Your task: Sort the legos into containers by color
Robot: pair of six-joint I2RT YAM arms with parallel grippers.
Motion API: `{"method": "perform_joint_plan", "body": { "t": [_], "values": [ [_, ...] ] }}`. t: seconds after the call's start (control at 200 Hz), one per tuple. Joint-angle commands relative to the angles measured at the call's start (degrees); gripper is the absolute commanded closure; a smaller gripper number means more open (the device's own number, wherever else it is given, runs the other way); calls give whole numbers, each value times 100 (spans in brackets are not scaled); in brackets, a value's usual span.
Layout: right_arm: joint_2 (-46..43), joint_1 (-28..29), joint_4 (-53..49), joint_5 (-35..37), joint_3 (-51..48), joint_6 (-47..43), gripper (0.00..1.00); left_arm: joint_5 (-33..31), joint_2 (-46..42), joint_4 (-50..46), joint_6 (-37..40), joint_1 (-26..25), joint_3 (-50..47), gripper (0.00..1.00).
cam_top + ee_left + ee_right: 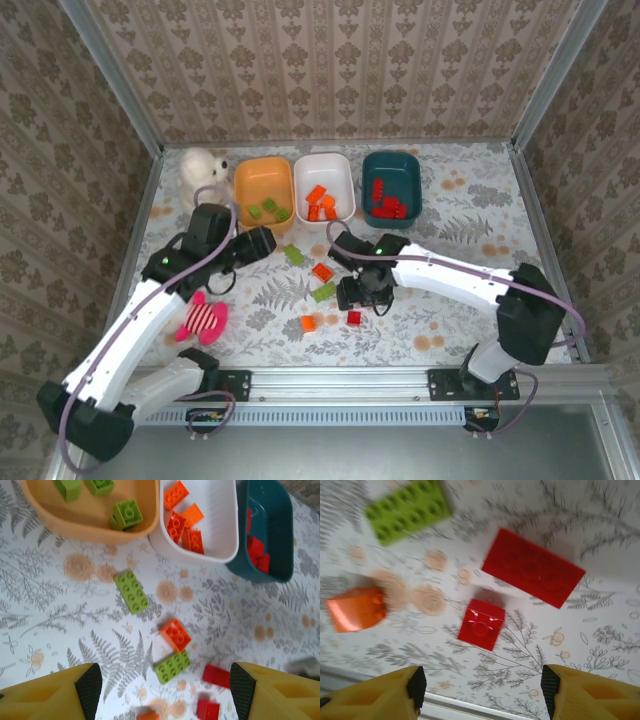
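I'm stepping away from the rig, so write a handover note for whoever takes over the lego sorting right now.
Left hand: open, empty. Right hand: open, empty.
Done: green legos in the orange bin, orange legos in the white bin, red legos in the teal bin.
Left to sort, loose on the table: two green bricks, two orange bricks, two red bricks.

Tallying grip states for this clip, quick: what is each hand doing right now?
Left hand: open, holding nothing.
Right hand: open, holding nothing.
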Motion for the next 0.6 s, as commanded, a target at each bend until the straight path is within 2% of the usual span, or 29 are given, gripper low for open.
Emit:
{"method": "perform_joint_plan", "body": {
  "t": [0.0,0.295,0.44,0.595],
  "values": [
    [205,52,147,-62,-147,709,34,238,-522,-317,125,-61,-323,28],
    [898,183,578,-193,-225,1283,31,384,-1110,-772,162,-78,-427,28],
    [1094,191,673,-202,-339,1462,35,411,-1217,-814,227,-87,-383,28],
    [1294,205,810,-203,-266,1497,45,450,-1221,-823,244,-91,-378,28]
  ]
}}
